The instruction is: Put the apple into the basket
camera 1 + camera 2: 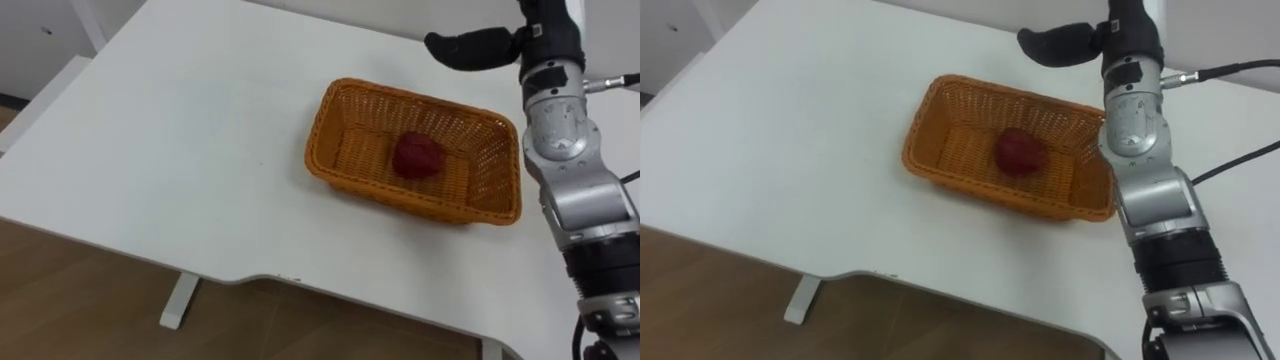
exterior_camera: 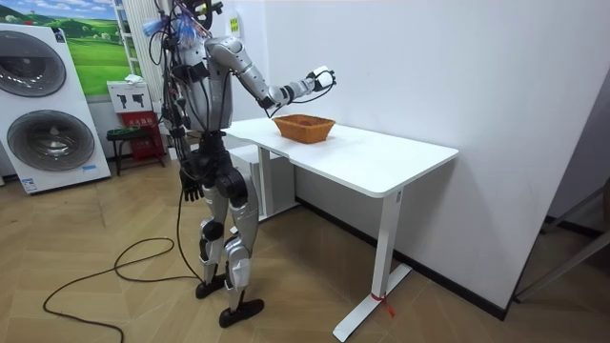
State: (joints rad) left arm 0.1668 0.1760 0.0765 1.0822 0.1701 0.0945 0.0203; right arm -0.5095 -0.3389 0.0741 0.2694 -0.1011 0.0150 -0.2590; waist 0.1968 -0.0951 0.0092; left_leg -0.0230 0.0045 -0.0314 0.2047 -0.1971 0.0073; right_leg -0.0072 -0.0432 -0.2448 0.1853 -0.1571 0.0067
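The worktop [image 1: 180,150] is white and plain, and an orange wicker basket [image 1: 315,150] sits on it. In the room view I stand on a wooden floor [image 2: 114,286] at the end of the worktop where the basket is. A white wall [image 2: 457,67] runs behind the basket, and two washing machines [image 2: 43,105] stand well off to the room view's left of it.

The apple [image 1: 418,156] is dark red, round and a little lumpy. It lies inside the basket on the woven bottom, roughly in the middle and slightly toward the far wall.

My right hand [image 1: 480,47] is raised beyond the basket's far rim, above it and well apart from the apple. Its dark fingers [image 1: 1060,45] stretch out loosely toward my left and hold nothing. My right forearm crosses over the basket's right end. No part of the hand touches the apple or the wicker.

My left hand [image 2: 191,187] hangs down by my hip, below the level of the basket. It is open.
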